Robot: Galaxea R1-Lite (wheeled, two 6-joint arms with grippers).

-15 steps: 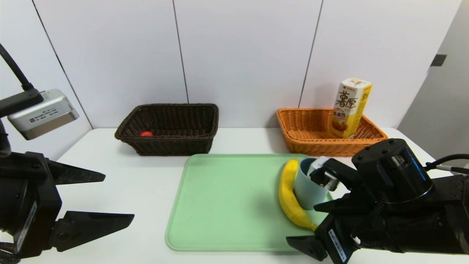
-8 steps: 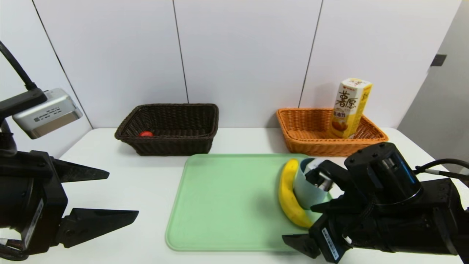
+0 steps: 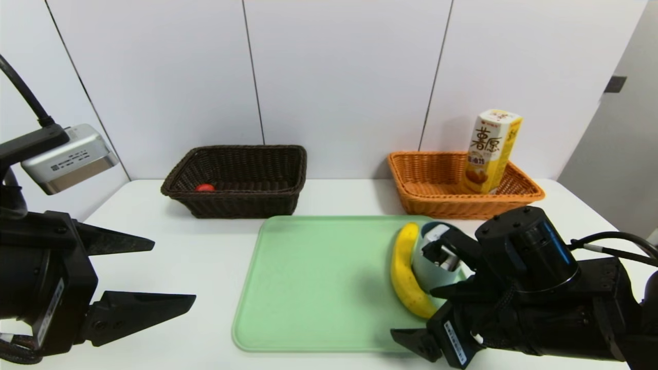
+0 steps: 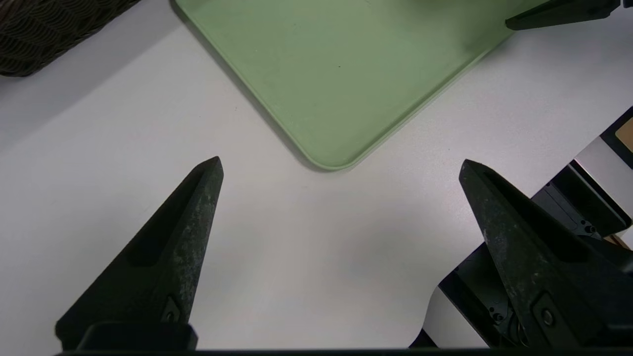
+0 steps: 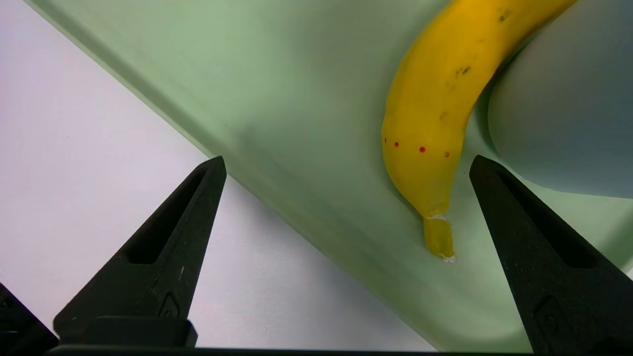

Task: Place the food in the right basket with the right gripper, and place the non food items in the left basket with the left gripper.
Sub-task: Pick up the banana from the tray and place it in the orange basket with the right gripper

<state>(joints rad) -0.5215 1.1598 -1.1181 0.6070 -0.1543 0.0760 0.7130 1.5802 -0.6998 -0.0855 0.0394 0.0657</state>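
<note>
A yellow banana (image 3: pixel 403 272) lies on the right side of the green tray (image 3: pixel 318 282), curved against a grey-blue cup (image 3: pixel 426 270). My right gripper (image 3: pixel 414 313) hovers open over the tray's near right corner. In the right wrist view the banana (image 5: pixel 435 109) has its stem end between the spread fingers of that gripper (image 5: pixel 346 160), with the cup (image 5: pixel 564 99) beside it. The snack box (image 3: pixel 491 151) stands in the orange basket (image 3: pixel 426 198). A red duck (image 3: pixel 204 187) lies in the dark brown basket (image 3: pixel 241 203). My left gripper (image 3: pixel 175 271) is open over bare table, left of the tray.
Both baskets stand against the white back wall, with a gap of table between them. In the left wrist view the tray's near corner (image 4: pixel 341 153) lies just ahead of the left gripper (image 4: pixel 340 164). The table's front edge is close below both arms.
The right arm has moved left and lower, closing in on the banana's stem end. The left gripper has edged slightly right. Nothing was taken hold of.
</note>
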